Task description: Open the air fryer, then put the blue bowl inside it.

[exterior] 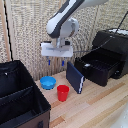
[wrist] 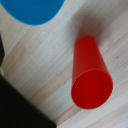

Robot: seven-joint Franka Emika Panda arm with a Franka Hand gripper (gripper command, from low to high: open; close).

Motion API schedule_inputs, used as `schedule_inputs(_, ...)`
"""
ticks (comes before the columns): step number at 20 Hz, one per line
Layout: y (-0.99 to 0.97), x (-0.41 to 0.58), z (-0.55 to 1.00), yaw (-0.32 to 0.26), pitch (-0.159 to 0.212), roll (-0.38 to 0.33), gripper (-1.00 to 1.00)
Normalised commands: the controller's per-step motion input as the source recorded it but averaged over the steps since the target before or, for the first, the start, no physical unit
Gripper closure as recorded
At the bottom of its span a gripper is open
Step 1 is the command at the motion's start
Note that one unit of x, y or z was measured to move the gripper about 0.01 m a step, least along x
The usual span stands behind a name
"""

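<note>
Blue bowl (exterior: 48, 82) sits upright on the wooden desk (exterior: 95, 105), toward the desk's rear edge and well apart from the air fryer (exterior: 106, 57) that I see at the exterior view's right. That fryer's front drawer (exterior: 97, 69) is pulled out toward the middle of the desk, and from here the drawer looks open at the top. My gripper (exterior: 56, 62) hangs in the air above the desk, over the spot between the bowl and the dark-blue book (exterior: 75, 77), and it touches nothing. Its two blue-tipped fingers (exterior: 50, 60) point down with a gap between them, so I read it as released and carrying nothing. In the wrist view I get only a slice of the bowl (wrist: 32, 11) at the frame's border, with the red cup (wrist: 91, 75) near it on the wood. The cup (exterior: 62, 92) stands upright just beside the bowl, nearer the desk's front edge. The book stands on edge, tilted, between the cup and the fryer drawer. A black fabric bin (exterior: 20, 97) with compartments fills the desk's corner at the exterior view's left.
</note>
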Motion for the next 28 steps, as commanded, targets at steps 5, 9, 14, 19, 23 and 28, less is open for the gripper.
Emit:
schedule_inputs(5, 0.00, 0.069, -0.42, 0.247, 0.033, -0.268, -1.00)
schedule_inputs(9, 0.10, 0.249, -0.53, 0.237, 0.003, -0.209, -1.00)
schedule_inputs(14, 0.26, 0.276, -0.40, 0.187, -0.103, -0.029, -1.00)
schedule_inputs(19, 0.18, 0.177, -0.31, 0.086, -0.112, -0.002, -1.00)
schedule_inputs(23, -0.02, -0.026, -0.21, 0.051, -0.058, -0.053, -1.00)
schedule_inputs(28, -0.08, -0.066, -0.12, 0.017, 0.002, -0.015, 1.00)
